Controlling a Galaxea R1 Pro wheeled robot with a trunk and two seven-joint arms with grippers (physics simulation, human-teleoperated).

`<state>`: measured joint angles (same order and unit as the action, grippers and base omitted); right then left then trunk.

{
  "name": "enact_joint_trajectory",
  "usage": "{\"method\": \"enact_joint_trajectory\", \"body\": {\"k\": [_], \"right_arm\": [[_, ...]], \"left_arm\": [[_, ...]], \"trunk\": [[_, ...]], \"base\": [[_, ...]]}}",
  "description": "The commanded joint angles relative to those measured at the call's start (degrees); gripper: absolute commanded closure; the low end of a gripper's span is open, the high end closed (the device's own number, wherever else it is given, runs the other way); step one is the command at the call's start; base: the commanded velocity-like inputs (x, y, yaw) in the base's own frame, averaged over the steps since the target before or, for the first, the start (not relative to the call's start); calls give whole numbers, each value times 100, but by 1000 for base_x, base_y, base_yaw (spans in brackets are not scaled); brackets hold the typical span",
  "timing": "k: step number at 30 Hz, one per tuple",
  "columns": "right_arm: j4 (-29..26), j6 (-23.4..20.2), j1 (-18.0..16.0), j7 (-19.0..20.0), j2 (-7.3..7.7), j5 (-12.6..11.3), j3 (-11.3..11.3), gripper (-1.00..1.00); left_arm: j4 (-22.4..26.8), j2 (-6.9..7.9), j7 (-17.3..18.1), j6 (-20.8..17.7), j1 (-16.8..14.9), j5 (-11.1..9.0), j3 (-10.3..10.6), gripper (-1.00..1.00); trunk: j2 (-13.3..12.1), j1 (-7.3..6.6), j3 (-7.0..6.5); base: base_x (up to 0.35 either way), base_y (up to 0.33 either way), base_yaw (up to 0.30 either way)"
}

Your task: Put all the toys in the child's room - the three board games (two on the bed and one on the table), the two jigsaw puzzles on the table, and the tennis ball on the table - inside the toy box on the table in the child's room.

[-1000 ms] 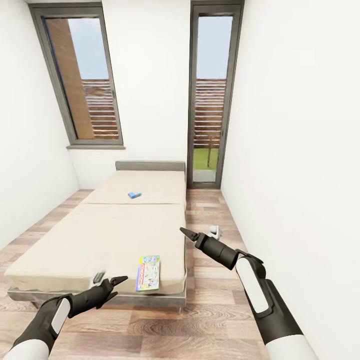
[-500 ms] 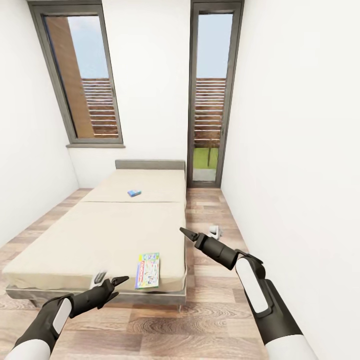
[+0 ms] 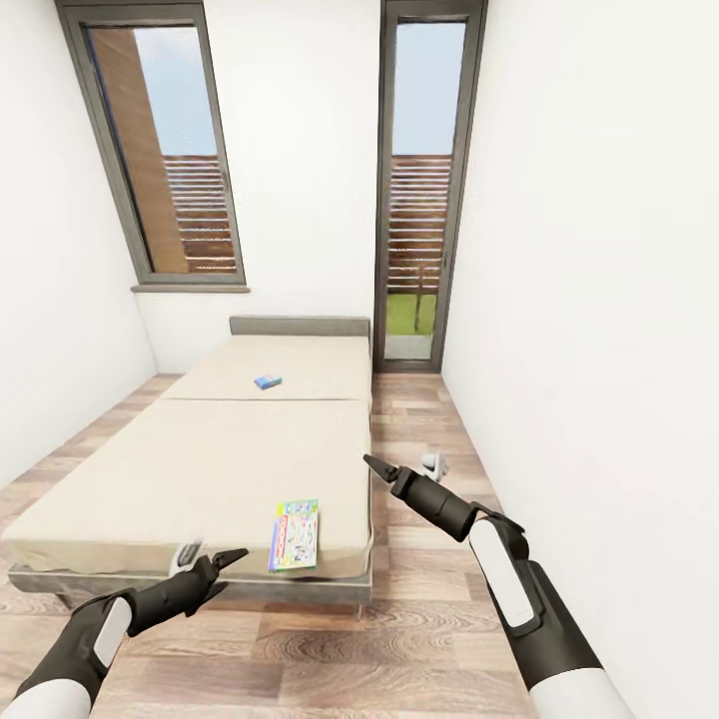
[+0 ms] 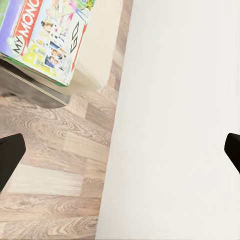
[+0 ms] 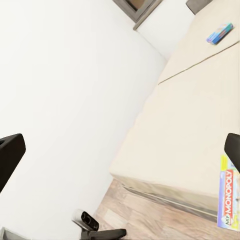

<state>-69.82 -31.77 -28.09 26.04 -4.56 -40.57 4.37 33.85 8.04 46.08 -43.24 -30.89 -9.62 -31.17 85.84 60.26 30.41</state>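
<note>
Just right of the wide-open left gripper (image 3: 210, 561) lies the board game (image 3: 296, 535), lengthwise up-frame; right gripper (image 3: 404, 472) open too.

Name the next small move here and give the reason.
Probably roll the base a little closer to the bed, then lower the left end effector onto the large green-edged board game. That box lies at the near edge of the mattress, just beyond the open, empty left end effector, nearer than the small blue one.
</note>
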Motion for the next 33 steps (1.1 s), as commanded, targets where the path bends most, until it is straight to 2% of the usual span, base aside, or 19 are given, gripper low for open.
{"method": "enact_joint_trajectory", "body": {"k": [1, 6, 20, 33], "right_arm": [[-2, -35, -4, -2, 1, -35, -6, -100], [-1, -32, -4, -2, 6, -36, -6, -100], [3, -21, -4, -2, -18, -30, 2, -100], [3, -16, -4, -2, -22, -29, 17, -100]], "left_arm": [[-2, 38, 49, -42, -5, -4, -122, -100], [-2, 90, 242, -52, -5, 8, -336, -100], [-2, 76, 317, -53, -5, 29, -351, -100], [-2, 155, 333, -53, -5, 13, -406, -100]], "trunk": [[45, 22, 24], [245, 132, 114], [807, 440, 365], [1328, 725, 599]], "base": [[0, 0, 0], [0, 0, 0], [0, 0, 0], [0, 0, 0]]}}
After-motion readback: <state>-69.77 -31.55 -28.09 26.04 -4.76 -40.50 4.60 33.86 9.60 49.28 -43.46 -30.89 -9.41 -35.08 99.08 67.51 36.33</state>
